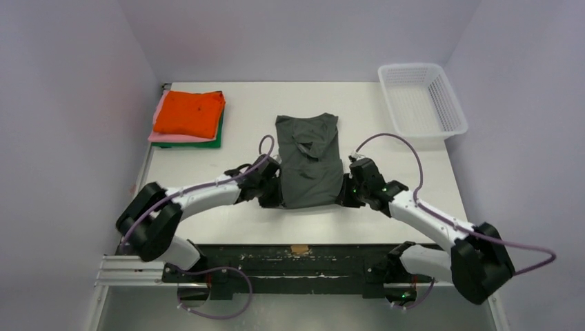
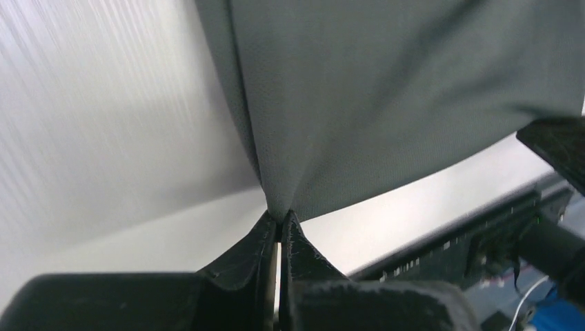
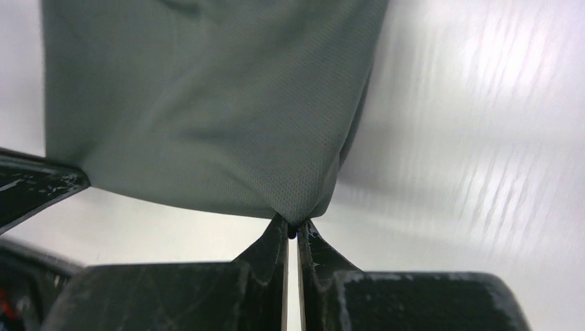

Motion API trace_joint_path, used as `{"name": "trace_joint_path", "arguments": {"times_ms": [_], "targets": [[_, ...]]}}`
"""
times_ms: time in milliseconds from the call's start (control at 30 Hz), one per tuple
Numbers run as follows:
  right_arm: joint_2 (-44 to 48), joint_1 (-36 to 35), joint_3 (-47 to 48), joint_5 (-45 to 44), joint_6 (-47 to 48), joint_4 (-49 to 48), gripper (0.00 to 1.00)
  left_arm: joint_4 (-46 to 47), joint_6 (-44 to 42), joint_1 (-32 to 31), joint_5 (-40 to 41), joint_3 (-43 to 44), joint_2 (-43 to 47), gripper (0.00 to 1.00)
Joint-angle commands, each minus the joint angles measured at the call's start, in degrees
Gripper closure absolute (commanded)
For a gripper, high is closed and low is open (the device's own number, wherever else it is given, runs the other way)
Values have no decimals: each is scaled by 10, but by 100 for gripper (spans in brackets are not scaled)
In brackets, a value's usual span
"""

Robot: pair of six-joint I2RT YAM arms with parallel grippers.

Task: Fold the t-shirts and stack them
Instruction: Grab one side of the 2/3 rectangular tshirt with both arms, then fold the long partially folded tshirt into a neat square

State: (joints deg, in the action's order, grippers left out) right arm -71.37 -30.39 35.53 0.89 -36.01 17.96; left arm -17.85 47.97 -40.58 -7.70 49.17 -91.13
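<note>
A dark grey t-shirt [image 1: 308, 160] lies lengthwise in the middle of the white table, folded into a narrow strip. My left gripper [image 1: 274, 195] is shut on its near left corner [image 2: 281, 207]. At the near right corner [image 3: 298, 215], my right gripper [image 1: 347, 194] pinches the cloth, jaws shut. In both wrist views the cloth [image 2: 386, 96] rises from the fingertips, and the corners look lifted a little off the table. Folded t-shirts are stacked at the far left: an orange one [image 1: 190, 112] on top, a pink one [image 1: 160, 135] under it, a green one [image 1: 213, 140] at the bottom.
A white plastic mesh basket [image 1: 421, 100] stands at the far right corner of the table [image 1: 386, 158]. Purple cables loop above both wrists. A black rail [image 1: 296, 265] runs along the near edge between the arm bases. Grey walls close in the left, right and far sides.
</note>
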Motion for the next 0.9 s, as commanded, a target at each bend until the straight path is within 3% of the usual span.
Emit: {"name": "trace_joint_path", "arguments": {"times_ms": [0,100,200,333,433,633,867], "targets": [[140,-41,-34,59,9,115,100,-34,34,-62,25,-76,158,100],[222,-77,-24,69,-22,157,100,-81,61,-120,71,-91,268,100],[276,-90,-1,76,-23,145,100,-86,68,-143,75,-89,322,100],[280,-90,66,-21,-21,165,100,-126,56,-141,130,-41,336,100],[246,-89,97,-58,-33,133,100,-144,38,-119,171,3,321,100],[94,-74,199,-107,4,92,100,-127,5,0,137,45,251,100],[-31,32,263,-11,23,3,100,-117,-30,90,121,119,157,100]]}}
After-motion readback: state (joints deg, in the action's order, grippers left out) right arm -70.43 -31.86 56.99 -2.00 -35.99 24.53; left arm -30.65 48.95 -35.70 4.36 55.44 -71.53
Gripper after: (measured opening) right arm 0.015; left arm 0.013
